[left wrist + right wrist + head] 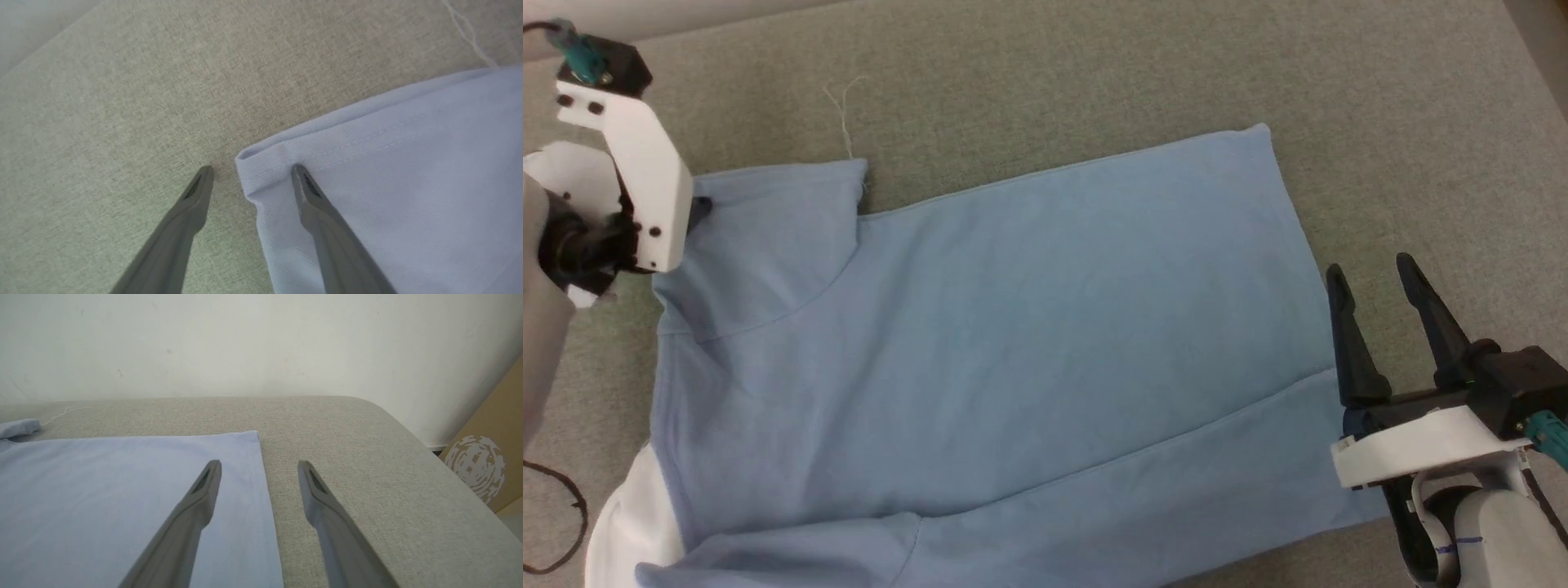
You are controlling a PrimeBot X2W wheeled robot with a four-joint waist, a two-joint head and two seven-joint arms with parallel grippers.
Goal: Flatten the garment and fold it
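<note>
A light blue garment (1013, 327) lay spread on a grey cushion (1094, 65). Its sleeve corner (250, 160) sat between the wide-open fingers of the left gripper (251, 171). Its hem edge (263, 498) ran below the fingers of the right gripper (259, 465), also spread wide.

Shirt (1013, 327) lt blue, plain knit; collar (629, 523) white. Surface (1094, 73) grey-beige, fine weave. Thread (841, 114) white. Fingers (1347, 343) black. Box (486, 469) brown w/ white swirl print. Wall (245, 343) off-white.
</note>
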